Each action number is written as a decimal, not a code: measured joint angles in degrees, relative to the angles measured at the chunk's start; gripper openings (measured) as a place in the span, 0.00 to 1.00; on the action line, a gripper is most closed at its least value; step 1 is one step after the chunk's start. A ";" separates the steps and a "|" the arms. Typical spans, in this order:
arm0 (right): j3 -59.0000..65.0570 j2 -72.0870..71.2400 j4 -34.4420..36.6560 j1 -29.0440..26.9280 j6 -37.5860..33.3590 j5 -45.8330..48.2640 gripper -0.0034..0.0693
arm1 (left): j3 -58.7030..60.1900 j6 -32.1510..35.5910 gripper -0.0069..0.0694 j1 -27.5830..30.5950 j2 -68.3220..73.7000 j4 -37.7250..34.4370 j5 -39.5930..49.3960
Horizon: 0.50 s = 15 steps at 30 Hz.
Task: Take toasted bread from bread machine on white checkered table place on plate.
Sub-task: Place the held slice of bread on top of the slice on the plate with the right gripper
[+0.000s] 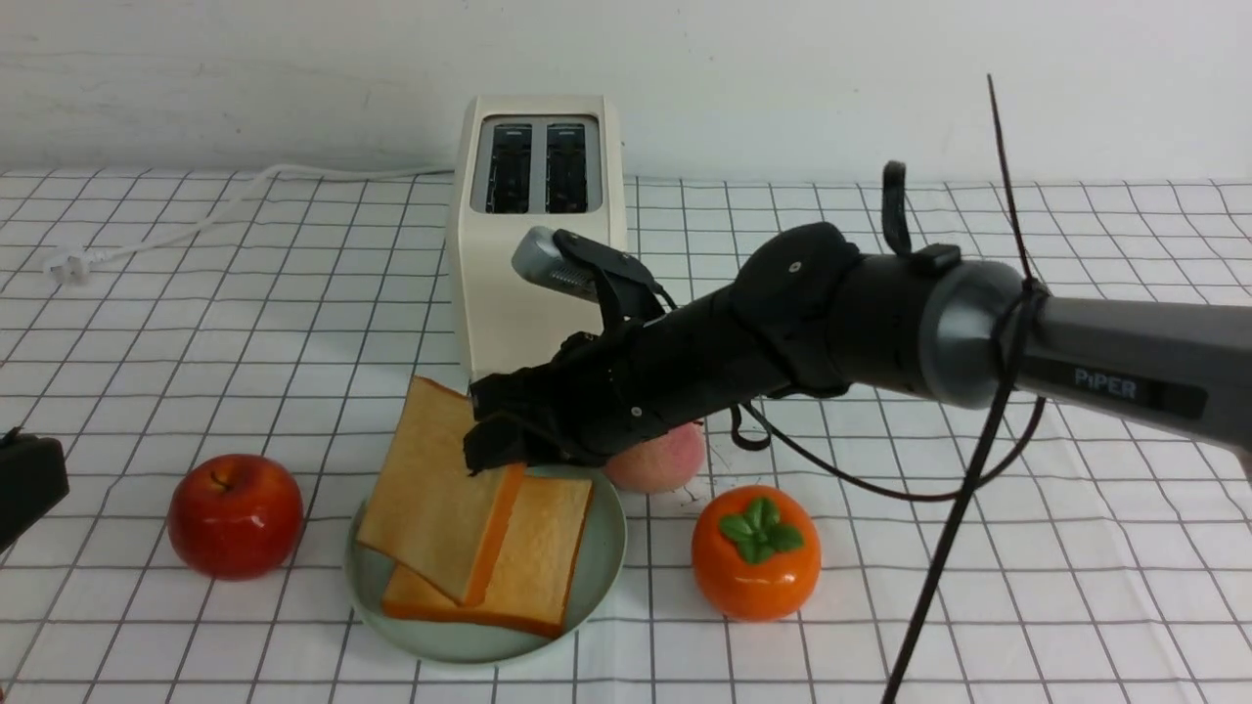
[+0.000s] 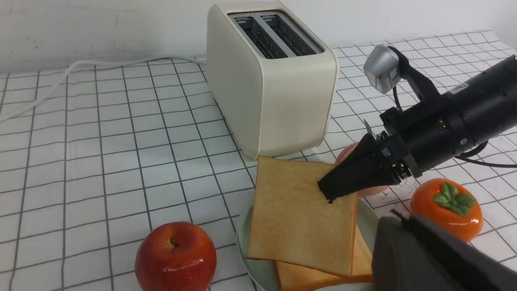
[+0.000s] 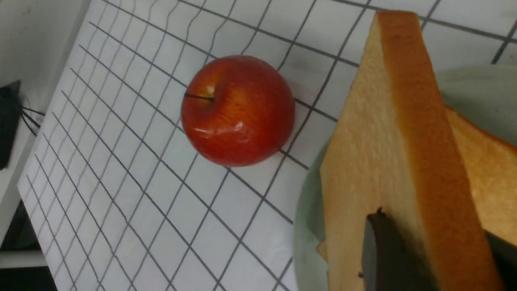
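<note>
- right fingers (image 3: 436, 226) straddle top slice (image 1: 435, 489), can't tell if clamped
- left fingers (image 2: 404, 222) together
- tilted slice could slide off plate (image 1: 430, 645) toward 11 o'clock if fingers drag it

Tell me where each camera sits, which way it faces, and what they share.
Front view: between the two arms, facing forward over the cream-white toaster; the black right arm and a bit of the left show.
Left wrist view: on the left wrist, looking across at the pale green round plate; its blurred end effector and the right arm show.
Right wrist view: on the right wrist, looking down past its own dark fingers at tan toast.
All share the shiny red apple.
</note>
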 joint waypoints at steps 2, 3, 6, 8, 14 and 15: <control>0.00 -0.20 -1.22 0.00 0.13 0.20 0.55 | 0.00 0.00 0.10 0.00 0.00 0.00 0.00; 0.00 -0.47 -1.97 0.00 0.35 0.32 0.63 | 0.00 0.00 0.10 0.00 0.00 0.00 0.00; 0.00 -2.26 -5.19 0.00 0.86 0.58 0.80 | 0.00 0.00 0.10 0.00 0.00 0.00 0.00; 0.00 -4.02 -8.37 0.00 2.69 0.65 0.84 | 0.00 0.00 0.10 0.00 0.00 0.00 0.00; 0.00 -12.66 -26.19 -0.02 14.87 4.25 0.74 | 0.00 0.00 0.10 0.00 0.00 0.00 0.00; 0.00 -14.15 -28.40 -0.02 16.95 5.47 0.71 | 0.00 0.00 0.10 0.00 0.00 -0.06 0.00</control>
